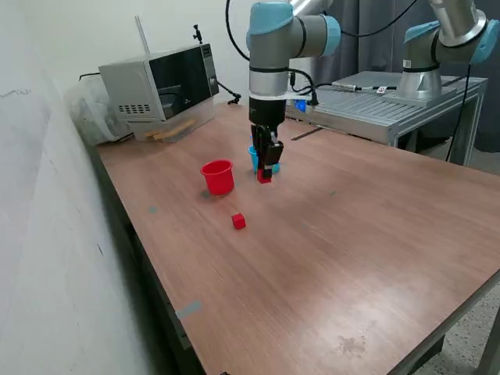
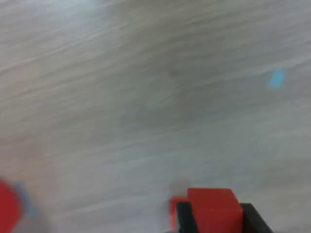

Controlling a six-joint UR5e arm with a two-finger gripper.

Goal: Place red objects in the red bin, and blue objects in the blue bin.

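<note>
My gripper (image 1: pixel 266 170) is shut on a small red cube (image 1: pixel 264 176), well above the wooden table. In the wrist view the same cube (image 2: pixel 214 208) sits between my black fingers (image 2: pixel 182 218). The red cup (image 1: pixel 218 176) stands upright just to the exterior view's left of the gripper; a red blur in the wrist view (image 2: pixel 7 208) may be this cup. The light blue cup (image 1: pixel 255 156) stands right behind the gripper and is mostly hidden by it. A second red cube (image 1: pixel 238 221) lies on the table in front of the red cup. No dark blue cubes are in view.
A microwave (image 1: pixel 160 84) stands at the table's back left corner with wooden strips beside it. The base of my own arm (image 1: pixel 437 47) on a metal platform (image 1: pixel 375 105) is at the back right. A white wall (image 1: pixel 47 234) runs along the left edge. Small blue tape marks (image 1: pixel 187 309) dot the table.
</note>
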